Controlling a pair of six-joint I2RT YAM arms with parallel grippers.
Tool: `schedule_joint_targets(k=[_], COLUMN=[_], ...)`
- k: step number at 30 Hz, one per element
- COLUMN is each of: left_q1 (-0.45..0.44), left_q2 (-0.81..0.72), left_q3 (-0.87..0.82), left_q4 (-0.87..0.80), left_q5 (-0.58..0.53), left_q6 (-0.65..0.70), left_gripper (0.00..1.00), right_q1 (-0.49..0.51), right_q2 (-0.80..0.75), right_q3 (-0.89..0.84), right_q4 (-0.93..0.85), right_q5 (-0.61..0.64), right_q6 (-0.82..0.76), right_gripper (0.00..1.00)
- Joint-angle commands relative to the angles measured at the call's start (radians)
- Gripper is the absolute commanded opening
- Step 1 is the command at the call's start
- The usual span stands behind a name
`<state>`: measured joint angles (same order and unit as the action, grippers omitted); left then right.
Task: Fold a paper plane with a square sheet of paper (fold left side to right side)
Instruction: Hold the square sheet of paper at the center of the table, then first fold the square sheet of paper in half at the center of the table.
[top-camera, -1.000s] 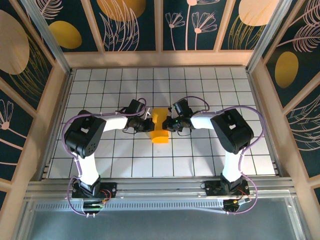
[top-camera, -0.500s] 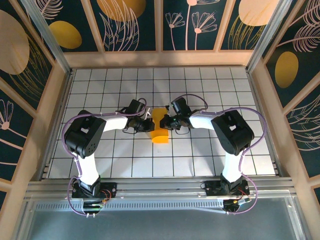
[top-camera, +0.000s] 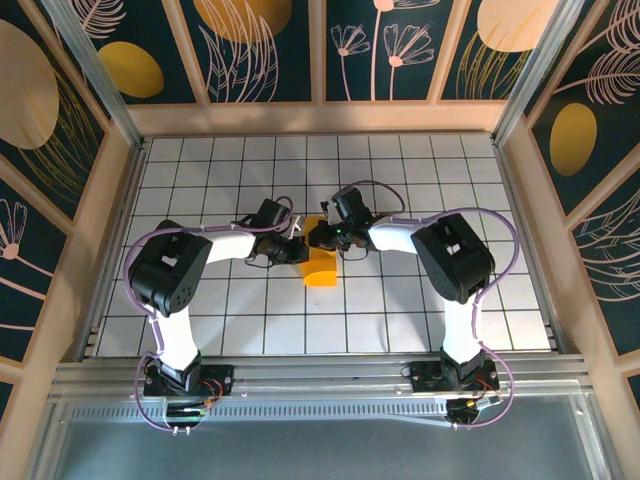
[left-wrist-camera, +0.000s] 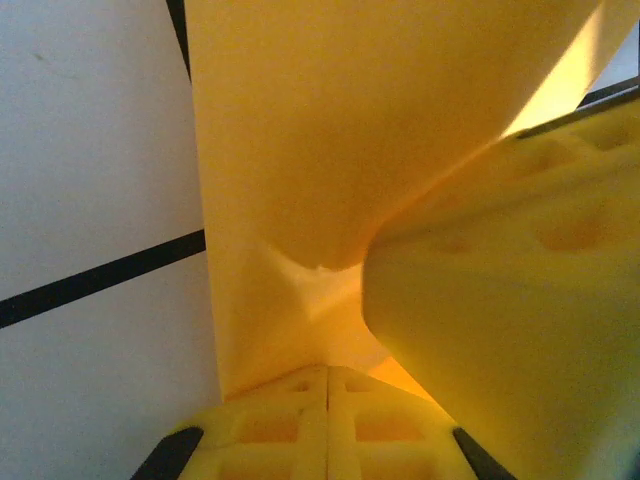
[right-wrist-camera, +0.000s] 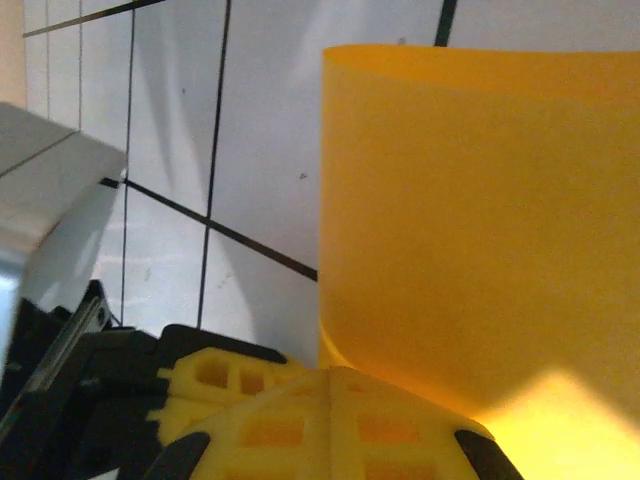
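Note:
The square sheet of paper (top-camera: 322, 268) is orange-yellow and lies bent over itself at the middle of the table. My left gripper (top-camera: 301, 249) is at its left edge and my right gripper (top-camera: 318, 236) is just above its upper left part, the two nearly touching. In the left wrist view the sheet (left-wrist-camera: 330, 130) curves down into my shut left gripper (left-wrist-camera: 328, 372), with a right finger (left-wrist-camera: 510, 300) close beside it. The right wrist view has the sheet (right-wrist-camera: 480, 200) curling up from my shut right gripper (right-wrist-camera: 331, 372), and a left finger (right-wrist-camera: 215, 375) shows at lower left.
The table (top-camera: 420, 180) is white with a black grid. Wooden-framed patterned walls (top-camera: 110, 200) stand on three sides, and a metal rail (top-camera: 320, 375) runs along the near edge by the arm bases.
My right gripper has moved left across the sheet, from its right edge to beside the left gripper. The left arm has stayed put.

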<state>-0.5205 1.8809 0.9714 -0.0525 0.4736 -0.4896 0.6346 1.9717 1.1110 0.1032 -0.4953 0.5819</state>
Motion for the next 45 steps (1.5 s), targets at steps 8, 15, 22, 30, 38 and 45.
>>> schedule_joint_targets(k=[8,15,22,30,38,45], left_q1=[-0.013,-0.019,-0.038,-0.041,-0.037,-0.036], left_q2=[0.028,-0.012,-0.111,-0.225,-0.288,-0.233], left_q3=[-0.050,-0.107,-0.233,-0.348,-0.217,-0.115], left_q4=[-0.070,-0.075,-0.078,-0.047,-0.085,-0.031], left_q5=[-0.042,-0.033,0.018,0.035,0.001,0.022], left_q6=[0.029,0.025,0.004,-0.043,-0.061,-0.073], left_gripper=[0.06,0.06,0.06,0.07,0.08,0.08], right_q1=[0.005,-0.011,-0.016,-0.016,-0.016,-0.016], right_q2=[0.074,0.084,0.087,0.085,0.073,0.072], right_q3=[-0.011,-0.022,-0.025,-0.035,-0.046,-0.040], right_q4=[-0.062,-0.092,-0.097,-0.091,-0.088,-0.086], right_q5=[0.065,0.088,0.091,0.083,0.081,0.080], right_q6=[-0.006,-0.015,-0.021,-0.025,-0.033,-0.031], right_gripper=[0.00,0.00,0.00,0.00,0.00,0.00])
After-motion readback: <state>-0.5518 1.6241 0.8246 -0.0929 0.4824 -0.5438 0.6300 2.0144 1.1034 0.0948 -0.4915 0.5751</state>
